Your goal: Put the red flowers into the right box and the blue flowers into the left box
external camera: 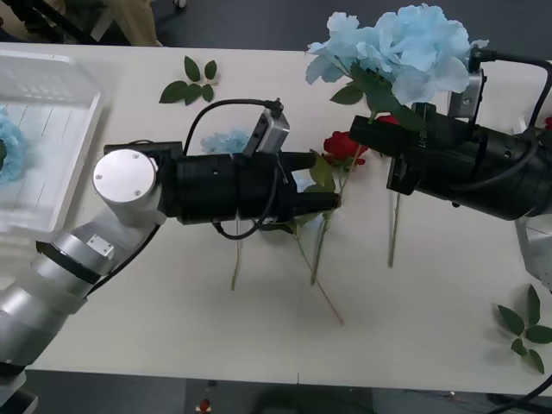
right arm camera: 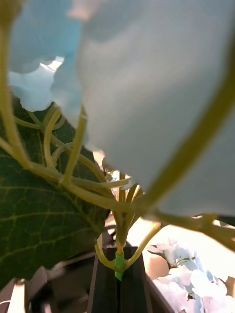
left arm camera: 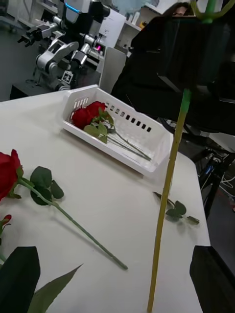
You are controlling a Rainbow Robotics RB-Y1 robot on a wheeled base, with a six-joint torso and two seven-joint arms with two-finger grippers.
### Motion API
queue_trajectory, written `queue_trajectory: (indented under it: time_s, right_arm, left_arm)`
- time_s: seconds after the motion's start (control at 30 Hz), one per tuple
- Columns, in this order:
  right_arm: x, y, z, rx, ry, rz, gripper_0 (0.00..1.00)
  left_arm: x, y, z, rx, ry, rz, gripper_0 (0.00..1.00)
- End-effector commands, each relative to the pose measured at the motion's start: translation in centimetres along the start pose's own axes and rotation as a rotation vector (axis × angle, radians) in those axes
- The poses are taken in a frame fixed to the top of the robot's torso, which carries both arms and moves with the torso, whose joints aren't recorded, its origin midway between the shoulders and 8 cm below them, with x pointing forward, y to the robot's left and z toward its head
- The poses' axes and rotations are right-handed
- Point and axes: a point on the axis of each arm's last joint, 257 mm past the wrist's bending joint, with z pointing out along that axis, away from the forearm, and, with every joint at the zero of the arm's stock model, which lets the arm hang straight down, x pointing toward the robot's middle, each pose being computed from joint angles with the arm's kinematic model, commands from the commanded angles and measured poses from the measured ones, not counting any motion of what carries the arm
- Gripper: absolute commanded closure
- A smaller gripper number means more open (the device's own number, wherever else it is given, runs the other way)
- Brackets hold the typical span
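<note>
**Q:** What is the right gripper [external camera: 373, 131] carrying, and how much room is lying around it?

**A:** Its black fingers [right arm camera: 105, 288] are pressing together on the green stem of a blue flower [external camera: 405, 47] (a pale, fluffy cluster with one large leaf), so the bloom is rising above the fingers and the long stem [left arm camera: 166, 195] is hanging below them, clear of the table [external camera: 414, 302]. Just beside the fingers, toward the other arm, a red rose [external camera: 343, 147] is lying flat. Bare tabletop is stretching beneath the hanging stem toward the near edge.

**Q:** And the left gripper [external camera: 323, 200]?

**A:** It is pointing toward the right gripper, high over crossed stems and leaves at mid-table. Its fingers are spreading apart at the two corners of its wrist view and are holding nothing. A second blue flower [external camera: 226, 140] is lying just behind its wrist camera.

**Q:** Where are the boxes sitting?

**A:** The left box [external camera: 73, 138] is sitting well behind the left gripper, at the table's far-left edge, with a blue bloom [external camera: 10, 148] inside. The right box [left arm camera: 147, 142] is standing far beyond the left gripper's fingertips, near the table's edge, with red roses [left arm camera: 88, 115] in it. A leaf sprig [external camera: 191, 82] is lying between the left box and the raised flower; another sprig [external camera: 524, 328] is lying near the table's front-right corner.
</note>
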Motion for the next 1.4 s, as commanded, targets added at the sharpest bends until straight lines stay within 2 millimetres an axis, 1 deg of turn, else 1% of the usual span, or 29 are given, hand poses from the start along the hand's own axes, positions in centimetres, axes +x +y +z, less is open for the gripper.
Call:
queue_trajectory:
  time_s: [0.03, 0.13, 0.23, 0.27, 0.3, 0.33, 0.37, 0.4, 0.43, 0.87, 1.0, 1.03, 1.07, 1.1, 1.13, 1.17, 1.23, 1.3, 1.4]
  right_arm:
    - [-1.1, 1.3, 1.1, -0.046, -0.023, -0.028, 1.00]
    - [-1.1, 1.4, 1.2, -0.046, -0.024, -0.027, 1.00]
    - [-1.1, 1.4, 1.2, -0.048, -0.024, -0.027, 1.00]
    - [-1.1, 1.4, 1.2, -0.048, -0.025, -0.027, 1.00]
    - [-1.1, 1.4, 1.2, -0.048, -0.025, -0.027, 1.00]
    - [-1.1, 1.4, 1.2, -0.048, -0.025, -0.027, 1.00]
    - [-1.1, 1.4, 1.2, -0.048, -0.025, -0.027, 1.00]
    - [-1.2, 1.4, 1.2, -0.049, -0.026, -0.026, 1.00]
    - [-1.2, 1.4, 1.2, -0.049, -0.026, -0.026, 1.00]
    - [-1.3, 1.5, 1.2, -0.051, -0.030, -0.025, 1.00]
    - [-1.4, 1.4, 1.2, -0.049, -0.032, -0.027, 1.00]
    - [-1.5, 1.4, 1.2, -0.051, -0.032, -0.028, 0.97]
    - [-1.6, 1.4, 1.2, -0.051, -0.033, -0.030, 0.79]
    - [-1.7, 1.3, 1.2, -0.049, -0.034, -0.034, 0.54]
    - [-1.8, 1.3, 1.3, -0.050, -0.034, -0.037, 0.41]
    - [-1.9, 1.2, 1.3, -0.048, -0.035, -0.039, 0.33]
    - [-2.3, 1.2, 1.4, -0.050, -0.040, -0.047, 0.22]
    - [-2.4, 1.1, 1.4, -0.048, -0.042, -0.048, 0.19]
    - [-2.5, 1.1, 1.5, -0.047, -0.043, -0.050, 0.17]
  left_arm:
    - [-0.7, -1.2, 1.6, 0.006, -0.030, 0.003, 0.11]
    - [-0.8, -1.6, 2.5, 0.005, -0.038, 0.000, 0.10]
    - [-0.7, -1.8, 2.9, 0.003, -0.043, -0.008, 0.11]
    - [-0.7, -1.9, 2.9, 0.004, -0.042, -0.008, 0.16]
    - [-0.6, -1.9, 2.9, 0.005, -0.041, -0.009, 0.28]
    - [-0.6, -1.9, 2.9, 0.003, -0.041, -0.010, 0.57]
    - [-0.6, -2.0, 3.0, 0.007, -0.040, -0.010, 0.70]
    - [-0.6, -1.9, 2.9, 0.005, -0.040, -0.010, 0.92]
    - [-0.6, -1.9, 2.9, 0.005, -0.040, -0.010, 1.00]
    - [-1.2, -1.3, 2.8, -0.016, -0.062, -0.023, 1.00]
    - [-1.0, -0.7, 2.4, -0.033, -0.061, -0.023, 1.00]
    - [-1.0, -0.6, 2.3, -0.036, -0.059, -0.021, 1.00]
    - [-0.9, -0.4, 2.2, -0.040, -0.054, -0.020, 1.00]
    - [-0.8, -0.2, 1.9, -0.045, -0.052, -0.017, 1.00]
    - [-0.8, 0.0, 1.8, -0.048, -0.051, -0.018, 1.00]
    - [-0.7, 0.1, 1.7, -0.051, -0.049, -0.018, 1.00]
    - [-0.7, 0.9, 0.9, -0.071, -0.047, -0.014, 1.00]
    - [-0.8, 1.7, 0.2, -0.093, -0.058, -0.033, 1.00]
    - [-0.4, 3.5, -1.3, -0.155, -0.077, -0.070, 1.00]
